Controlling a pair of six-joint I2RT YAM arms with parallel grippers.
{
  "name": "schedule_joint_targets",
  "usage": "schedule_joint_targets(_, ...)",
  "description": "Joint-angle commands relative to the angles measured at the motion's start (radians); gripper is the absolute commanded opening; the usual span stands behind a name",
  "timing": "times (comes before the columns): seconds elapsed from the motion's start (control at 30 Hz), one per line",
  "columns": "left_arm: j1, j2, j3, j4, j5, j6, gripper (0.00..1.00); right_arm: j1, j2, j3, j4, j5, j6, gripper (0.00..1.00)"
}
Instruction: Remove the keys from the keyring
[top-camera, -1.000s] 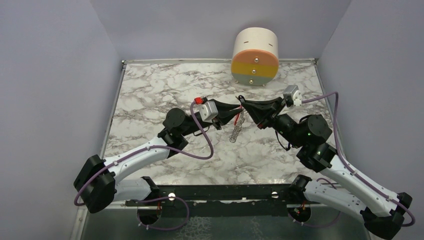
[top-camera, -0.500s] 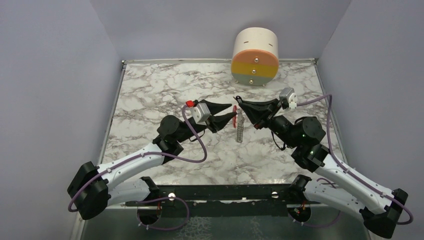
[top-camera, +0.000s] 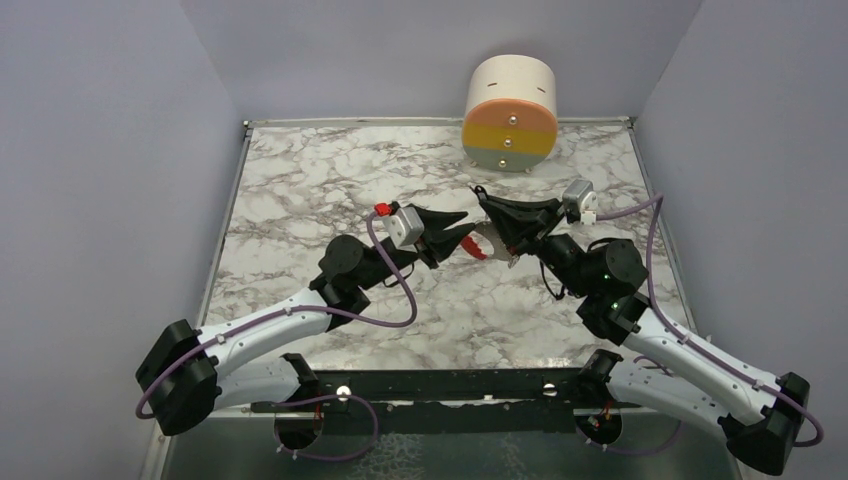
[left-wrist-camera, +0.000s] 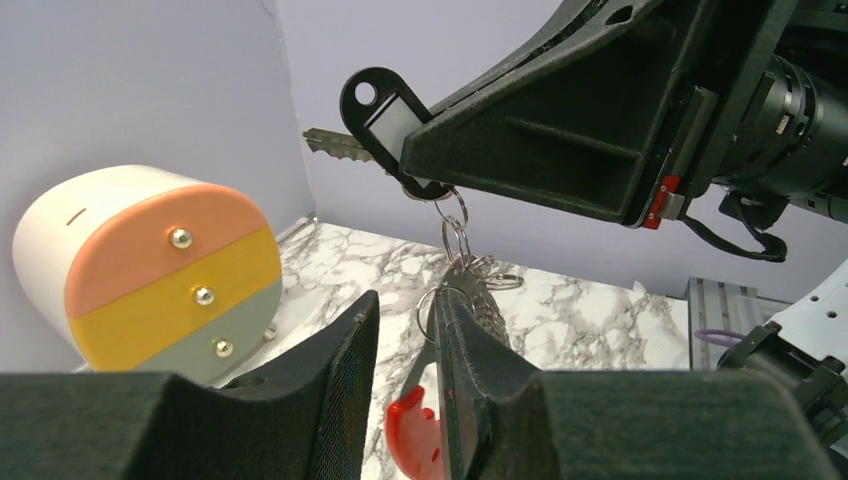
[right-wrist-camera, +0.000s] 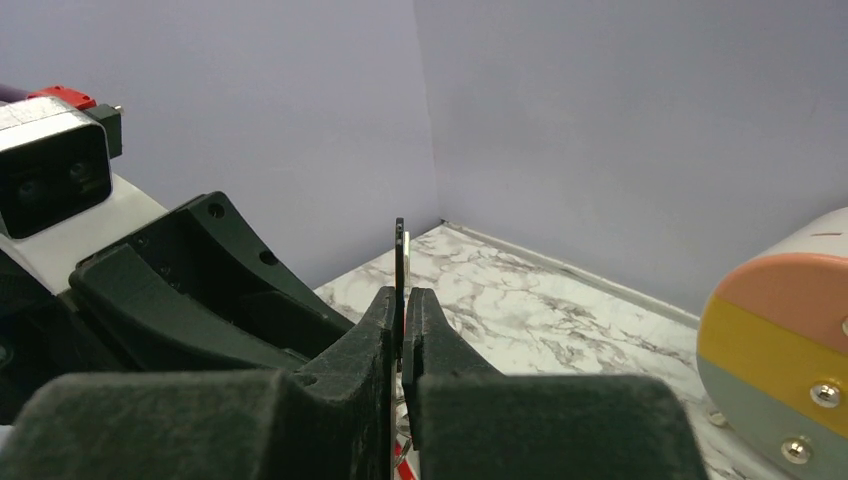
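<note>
The left arm (top-camera: 265, 322) and the right arm (top-camera: 690, 352) have white links with black joints. A purple cable (top-camera: 398, 300) follows each. The left wrist carries a grey camera block (top-camera: 403, 226) with a red connector (top-camera: 381, 209).

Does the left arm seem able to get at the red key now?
Probably yes: the left end effector is beside the red key, which hangs freely below the right end effector.

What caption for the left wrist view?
Right hand pinches a black key tag; ring chain and red fob hang beside the parted fingers of the left hand, three-drawer box at left.
</note>
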Motion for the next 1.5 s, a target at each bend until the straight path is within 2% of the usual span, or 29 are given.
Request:
schedule_joint_targets(0.0, -0.006, 0.002, 0.011, 0.057, 0.041, -0.029, 0.29, 0.0, -0.012, 0.011, 0.07, 0.038, -0.032, 0.01)
schedule_joint_targets(0.37, -0.021, 0.03, 0.018, 0.168, 0.081, -0.088, 0.33, 0.0, 0.005, 0.016, 0.089, 0.058, -0.049, 0.01)
schedule_joint_targets(0.67, -0.044, 0.098, 0.031, 0.173, -0.005, -0.039, 0.36, 0.0, 0.029, 0.022, 0.101, 0.059, -0.055, 0.01)
schedule_joint_targets(0.8, -0.054, 0.111, 0.026, 0.201, -0.03, -0.024, 0.25, 0.0, 0.029, 0.024, 0.102, 0.057, -0.058, 0.01)
schedule_joint_targets(0.87, -0.057, 0.113, 0.019, 0.223, -0.044, -0.021, 0.23, 0.0, 0.028, 0.024, 0.102, 0.057, -0.055, 0.01)
schedule_joint_targets(1.2, -0.076, 0.132, -0.03, 0.377, -0.082, -0.012, 0.2, 0.0, 0.025, 0.017, 0.095, 0.049, -0.048, 0.01)
schedule_joint_targets(1.47, -0.087, 0.177, -0.01, 0.392, -0.074, 0.001, 0.2, 0.0, 0.02, 0.02, 0.09, 0.038, -0.044, 0.01)
